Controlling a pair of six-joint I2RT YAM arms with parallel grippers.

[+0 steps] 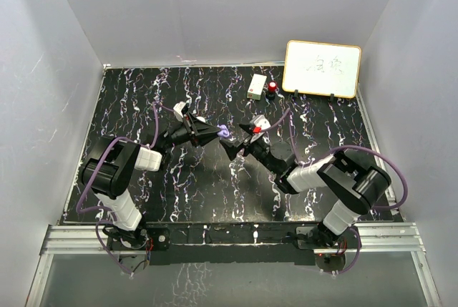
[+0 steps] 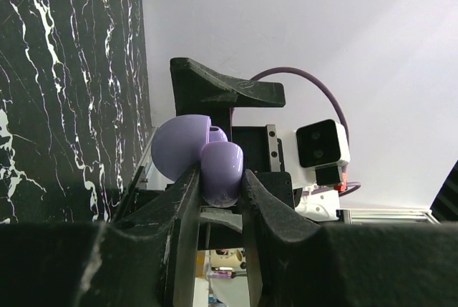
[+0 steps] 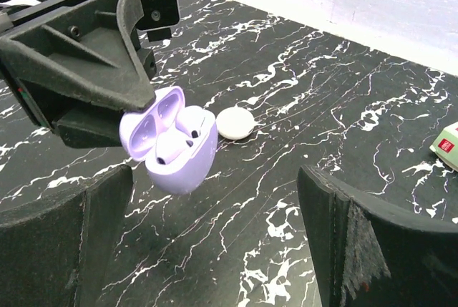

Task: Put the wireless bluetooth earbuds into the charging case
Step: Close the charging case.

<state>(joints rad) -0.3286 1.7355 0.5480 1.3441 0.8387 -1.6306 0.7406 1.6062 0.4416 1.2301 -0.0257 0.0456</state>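
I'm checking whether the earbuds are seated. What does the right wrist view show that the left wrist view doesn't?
Only the right wrist view: the purple case with its lid up and earbuds sitting inside, a white round case on the marbled table behind it, and the right pincer wide open. Only the left wrist view: the case's outer shell, its inside hidden, and the right arm's white camera. Both: the left pincer shut on the purple case above that table.
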